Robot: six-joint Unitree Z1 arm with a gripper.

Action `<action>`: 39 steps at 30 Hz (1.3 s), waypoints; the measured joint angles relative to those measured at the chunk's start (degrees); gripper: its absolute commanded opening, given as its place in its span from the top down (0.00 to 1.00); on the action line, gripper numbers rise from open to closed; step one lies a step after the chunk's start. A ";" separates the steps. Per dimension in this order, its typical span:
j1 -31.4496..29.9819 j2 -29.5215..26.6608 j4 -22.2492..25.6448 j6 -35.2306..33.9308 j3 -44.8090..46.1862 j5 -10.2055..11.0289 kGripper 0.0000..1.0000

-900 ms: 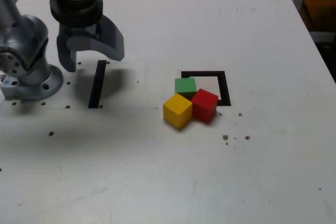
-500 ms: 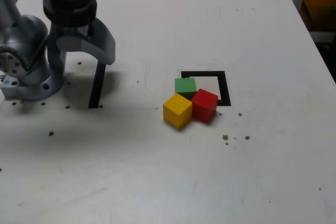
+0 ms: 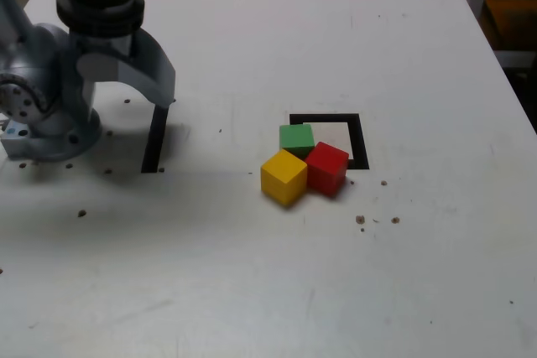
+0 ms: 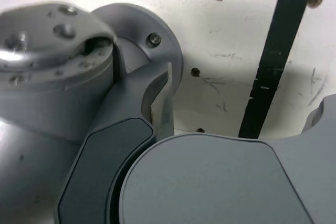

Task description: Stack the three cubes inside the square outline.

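Pulled back toward upper left of exterior view: gripper (image 3: 117, 94), jaws spread wide and empty, now over arm base (image 3: 50, 127), beside tape strip (image 3: 154, 136). Unchanged at centre: green cube (image 3: 296, 137) overlapping square outline (image 3: 359, 136) edge, yellow cube (image 3: 283, 177) and red cube (image 3: 326, 167) touching, outside. No stacking yet; likely retreat or reset.

White table (image 3: 352, 31) under three cubes (image 3: 304, 165)
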 measured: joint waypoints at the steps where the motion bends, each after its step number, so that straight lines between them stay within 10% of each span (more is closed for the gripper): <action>1: 0.22 0.64 0.60 -1.62 -0.47 -0.50 0.00; 11: -1.49 3.06 1.84 -7.06 -7.94 -1.64 0.00; 26: -11.10 15.44 18.20 -18.48 -36.43 -0.12 0.00; 31: -12.46 21.85 18.00 -21.31 -48.03 -3.07 0.00; 39: -15.40 29.61 18.01 -32.55 -55.51 3.60 0.01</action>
